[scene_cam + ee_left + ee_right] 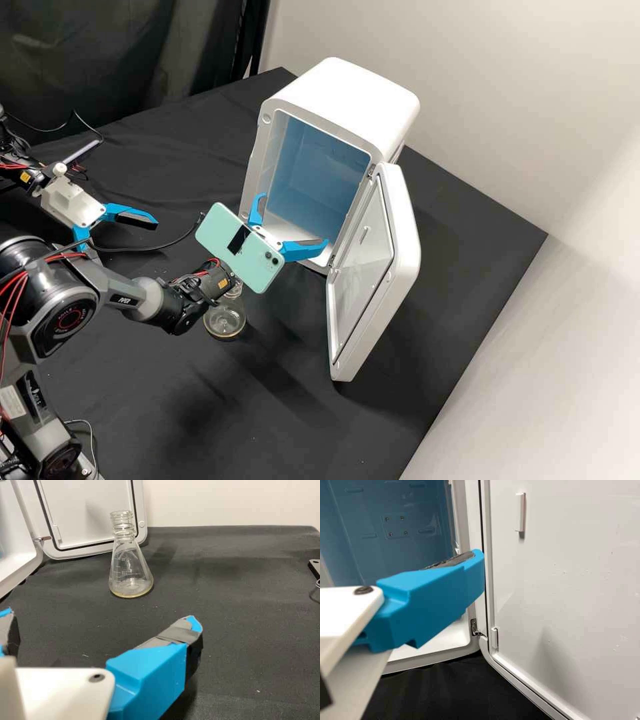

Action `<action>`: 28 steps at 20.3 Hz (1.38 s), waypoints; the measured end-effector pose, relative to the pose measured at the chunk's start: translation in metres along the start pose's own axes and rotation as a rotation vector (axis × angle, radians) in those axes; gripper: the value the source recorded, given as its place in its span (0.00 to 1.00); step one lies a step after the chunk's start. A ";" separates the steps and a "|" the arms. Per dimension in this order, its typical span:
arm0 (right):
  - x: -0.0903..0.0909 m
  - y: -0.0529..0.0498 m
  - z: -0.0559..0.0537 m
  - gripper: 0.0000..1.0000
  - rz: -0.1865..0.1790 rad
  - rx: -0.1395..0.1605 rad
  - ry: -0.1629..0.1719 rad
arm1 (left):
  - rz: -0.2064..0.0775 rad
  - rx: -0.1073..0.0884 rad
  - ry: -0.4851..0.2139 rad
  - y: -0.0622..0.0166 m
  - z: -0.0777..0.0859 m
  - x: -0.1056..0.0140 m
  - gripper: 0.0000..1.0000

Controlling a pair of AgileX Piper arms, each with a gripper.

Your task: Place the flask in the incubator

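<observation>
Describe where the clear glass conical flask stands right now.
In the high view the clear glass conical flask stands upright on the black bench, partly hidden by the right arm's wrist and near the white incubator's open door.

Dark grey arm [143, 301], red cables [15, 288], white gripper [293, 221], blue fingers [303, 250].

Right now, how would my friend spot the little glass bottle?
Find the big white incubator with its door swung open. On the black bench before it stands the flask. It alone is clear glass, a cone with a ribbed neck.
</observation>
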 end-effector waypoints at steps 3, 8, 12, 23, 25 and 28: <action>-0.003 0.001 0.002 1.00 0.017 0.000 0.012 | -0.001 0.001 -0.005 -0.0002 0.001 0.000 1.00; -0.026 0.005 0.016 1.00 0.036 0.001 0.006 | 0.004 0.003 -0.006 0.0010 0.002 0.000 1.00; -0.047 0.002 0.023 1.00 0.038 -0.016 0.023 | 0.002 0.003 -0.009 0.0005 0.002 -0.001 1.00; -0.096 -0.028 0.032 1.00 -0.124 -0.081 0.019 | 0.005 0.006 -0.014 0.0011 0.004 -0.002 1.00; -0.102 -0.033 0.034 1.00 -0.153 -0.100 0.014 | 0.005 0.006 -0.014 0.0011 0.004 -0.002 1.00; -0.110 -0.043 0.032 1.00 -0.205 -0.140 0.028 | 0.005 0.006 -0.014 0.0011 0.004 -0.002 1.00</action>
